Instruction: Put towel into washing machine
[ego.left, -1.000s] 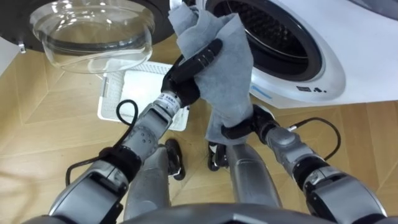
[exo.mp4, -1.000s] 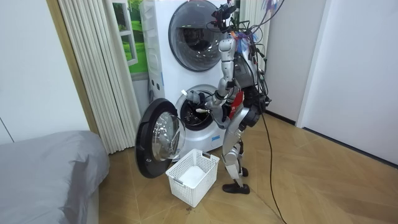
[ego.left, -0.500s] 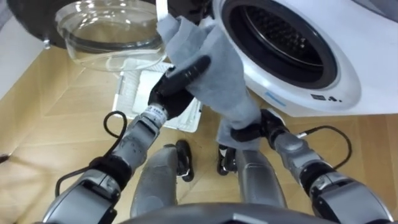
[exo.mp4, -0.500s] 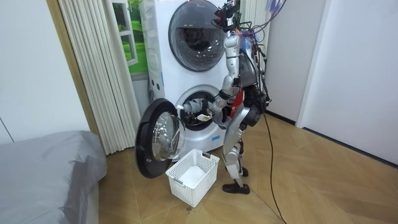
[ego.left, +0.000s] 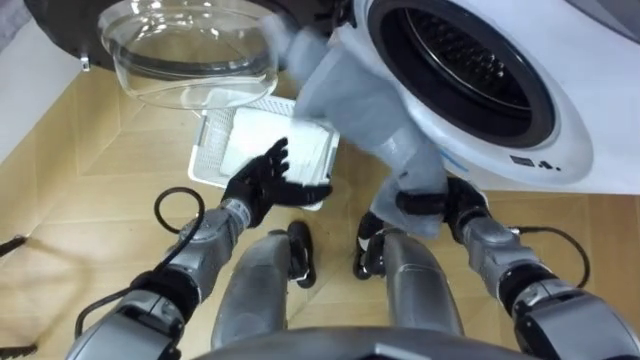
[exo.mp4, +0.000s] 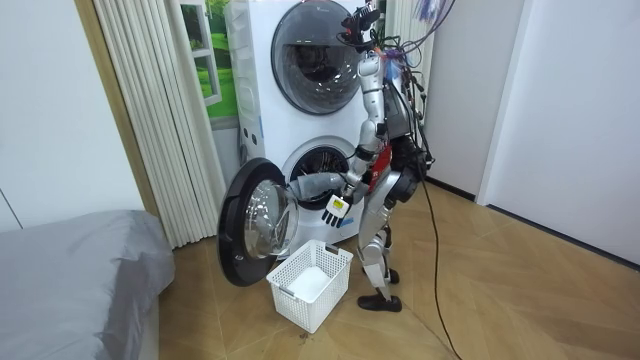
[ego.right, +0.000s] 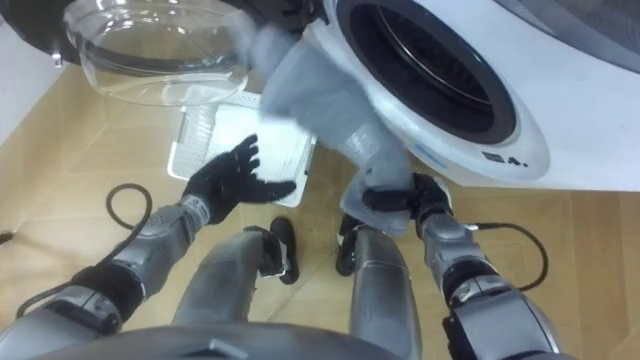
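Left eye view: right hand (ego.left: 432, 203) pinches the lower end of the towel (ego.left: 355, 110), which stretches up to the washer's (ego.left: 560, 140) open door; left hand (ego.left: 262, 180), fingers spread, hovers above the basket (ego.left: 212, 160).

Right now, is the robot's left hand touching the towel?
Apart. In the left eye view the left hand hangs open above the basket, and basket shows between it and the towel.
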